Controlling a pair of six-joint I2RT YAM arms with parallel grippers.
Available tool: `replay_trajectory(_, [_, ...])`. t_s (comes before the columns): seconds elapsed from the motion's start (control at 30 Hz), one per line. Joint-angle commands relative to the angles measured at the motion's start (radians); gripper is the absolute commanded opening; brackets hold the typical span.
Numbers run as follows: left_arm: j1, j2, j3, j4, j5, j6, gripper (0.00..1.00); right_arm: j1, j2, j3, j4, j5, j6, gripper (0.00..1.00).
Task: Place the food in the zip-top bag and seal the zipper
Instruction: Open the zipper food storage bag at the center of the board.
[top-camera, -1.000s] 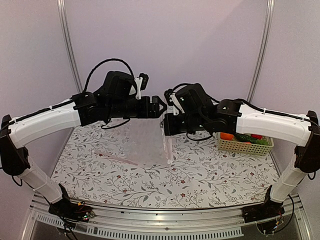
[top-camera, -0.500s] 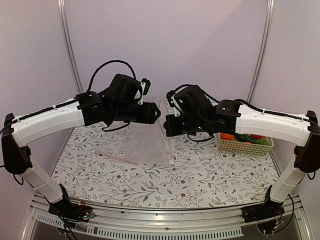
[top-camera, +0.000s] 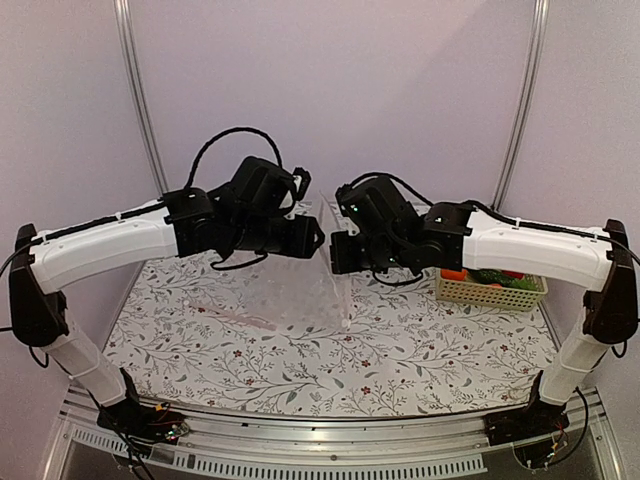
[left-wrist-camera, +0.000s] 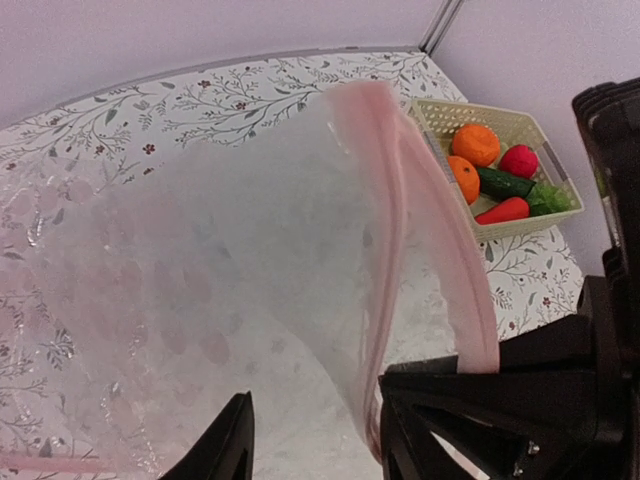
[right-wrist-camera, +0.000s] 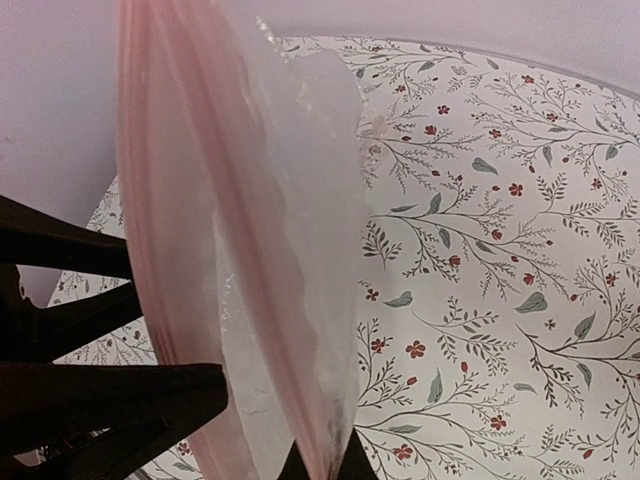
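Observation:
The clear zip-top bag (top-camera: 295, 295) hangs between both grippers, its lower part lying on the cloth. My right gripper (right-wrist-camera: 325, 462) is shut on the bag's top edge by the pink zipper strip (right-wrist-camera: 160, 200). It also shows in the top view (top-camera: 335, 255). My left gripper (left-wrist-camera: 315, 425) is open, with bag film (left-wrist-camera: 200, 250) between its fingers and the zipper strip (left-wrist-camera: 400, 170) beside its right finger. It sits close to the right gripper in the top view (top-camera: 312, 237). The food lies in the basket: oranges (left-wrist-camera: 475, 143), cucumber (left-wrist-camera: 505, 183), red fruit (left-wrist-camera: 518, 160). No slider shows.
The pale lattice basket (top-camera: 490, 290) stands at the right of the floral cloth (top-camera: 420, 350), behind the right forearm. A red chilli-like piece (left-wrist-camera: 500, 210) also lies in it. Metal posts (top-camera: 140, 100) rise at the back corners.
The left wrist has turned and drawn slightly back and down. The right gripper has kept hold of the bag's top edge and barely moved.

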Motion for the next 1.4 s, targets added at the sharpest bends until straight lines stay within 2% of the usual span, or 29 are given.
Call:
replay_trajectory(0.0, [-0.024,0.020,0.001,-0.015,0.004,-0.023,0.42,0.007,0.013,0.030,-0.015,0.044,0.021,0.00])
replay_trajectory(0.43, [-0.037,0.059,-0.012,0.017,0.051,-0.051,0.29,0.008,0.013,0.029,-0.014,0.065,0.025,0.00])
replay_trajectory(0.77, [-0.037,0.020,-0.023,-0.028,0.033,-0.032,0.01,0.007,0.010,0.009,-0.026,0.101,0.053,0.00])
replay_trajectory(0.97, [-0.023,-0.020,0.000,-0.103,0.030,0.019,0.00,-0.020,0.008,-0.035,-0.015,0.058,0.101,0.00])
replay_trajectory(1.37, [0.070,0.010,0.096,-0.235,0.272,0.149,0.00,-0.089,0.008,-0.143,0.068,-0.059,0.179,0.00])
